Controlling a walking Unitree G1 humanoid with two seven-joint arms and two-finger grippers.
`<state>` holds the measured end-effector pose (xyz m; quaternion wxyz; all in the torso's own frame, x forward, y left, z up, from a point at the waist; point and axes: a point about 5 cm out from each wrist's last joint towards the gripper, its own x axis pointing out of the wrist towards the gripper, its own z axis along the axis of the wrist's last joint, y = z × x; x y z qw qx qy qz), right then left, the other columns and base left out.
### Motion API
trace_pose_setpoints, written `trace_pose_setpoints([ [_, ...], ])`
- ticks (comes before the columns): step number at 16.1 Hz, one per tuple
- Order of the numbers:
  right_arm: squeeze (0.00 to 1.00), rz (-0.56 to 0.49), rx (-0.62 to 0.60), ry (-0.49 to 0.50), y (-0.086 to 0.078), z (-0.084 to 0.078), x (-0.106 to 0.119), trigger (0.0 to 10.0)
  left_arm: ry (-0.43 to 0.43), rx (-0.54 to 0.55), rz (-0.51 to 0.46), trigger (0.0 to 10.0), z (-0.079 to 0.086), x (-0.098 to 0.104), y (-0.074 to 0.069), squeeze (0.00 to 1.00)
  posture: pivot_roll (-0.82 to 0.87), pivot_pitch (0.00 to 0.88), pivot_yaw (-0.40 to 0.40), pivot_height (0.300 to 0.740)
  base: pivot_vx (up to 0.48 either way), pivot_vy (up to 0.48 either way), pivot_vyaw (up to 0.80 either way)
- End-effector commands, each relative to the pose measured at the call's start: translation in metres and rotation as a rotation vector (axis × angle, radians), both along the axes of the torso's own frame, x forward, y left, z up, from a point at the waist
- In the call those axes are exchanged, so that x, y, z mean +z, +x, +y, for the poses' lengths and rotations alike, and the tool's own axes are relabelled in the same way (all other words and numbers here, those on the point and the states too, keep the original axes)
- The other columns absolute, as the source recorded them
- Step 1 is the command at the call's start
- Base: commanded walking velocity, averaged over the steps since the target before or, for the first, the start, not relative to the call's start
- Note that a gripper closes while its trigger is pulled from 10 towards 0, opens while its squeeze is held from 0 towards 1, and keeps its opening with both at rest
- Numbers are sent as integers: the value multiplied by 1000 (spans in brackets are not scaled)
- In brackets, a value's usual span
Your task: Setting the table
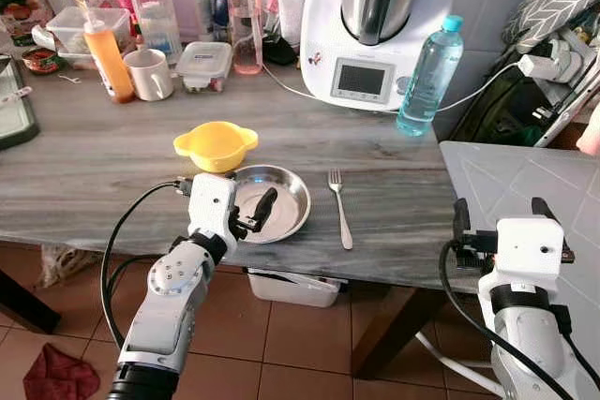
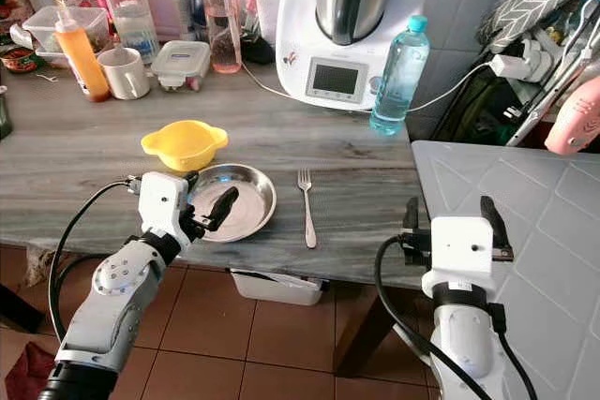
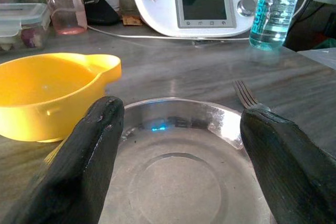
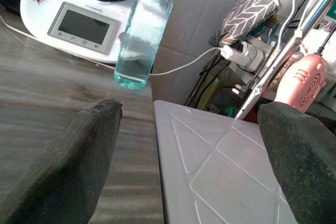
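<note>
A round steel plate (image 1: pixel 277 201) is lying near the front edge of the grey wood-grain table (image 1: pixel 94 152), with a yellow two-handled bowl (image 1: pixel 216 144) sitting just behind it, its rim close to the plate's far left edge. A metal fork (image 1: pixel 339 207) is lying just to the right of the plate, tines pointing away from the robot, apart from the plate's rim. The left gripper (image 1: pixel 255 215) is hovering over the near left part of the plate with its two black fingers spread wide, holding nothing; the left wrist view is showing one finger (image 3: pixel 92 156) on each side of the plate's bowl. The right gripper (image 2: pixel 450 215) is hanging at the table's right end, over the seam between the table and a pale grey panelled surface (image 2: pixel 525 203), its fingers parted and empty. Further back, a white kitchen machine (image 1: pixel 375 25) with a steel jug is standing by the wall, a clear water bottle (image 1: pixel 429 77) with a blue cap just to its right, and an orange sauce bottle (image 1: pixel 108 58) and white mug (image 1: pixel 150 74) are standing at the left.
</note>
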<state>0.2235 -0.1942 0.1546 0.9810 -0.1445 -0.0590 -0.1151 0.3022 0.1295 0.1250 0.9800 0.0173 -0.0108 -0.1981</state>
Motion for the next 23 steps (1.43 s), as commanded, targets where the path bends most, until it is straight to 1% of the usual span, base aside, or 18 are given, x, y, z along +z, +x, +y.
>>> trace_pose_setpoints([
  [1,0,1,-10,-1,0,-1,0,10000,16,-17,-1,10000,-3,1,1,0,54,64,-30,740,0,0,0],
  [5,0,3,-13,0,0,-2,-1,10000,21,-19,2,10000,-2,1,1,0,53,64,-29,740,-211,0,0],
  [13,0,4,-10,-5,2,-3,-1,10000,20,-13,1,10000,-3,0,2,0,55,59,-35,740,-306,0,0],
  [17,0,1,-8,-10,3,-3,0,10000,25,-13,-4,10000,-2,1,2,0,61,55,-37,740,-309,0,0],
  [18,0,-1,-7,-9,3,-3,0,10000,26,-12,-4,10000,-2,1,2,0,64,55,-36,740,0,0,0],
  [23,0,-3,-5,-7,4,-1,-1,10000,31,-11,-3,10000,0,1,2,0,64,57,-32,740,-338,0,0],
])
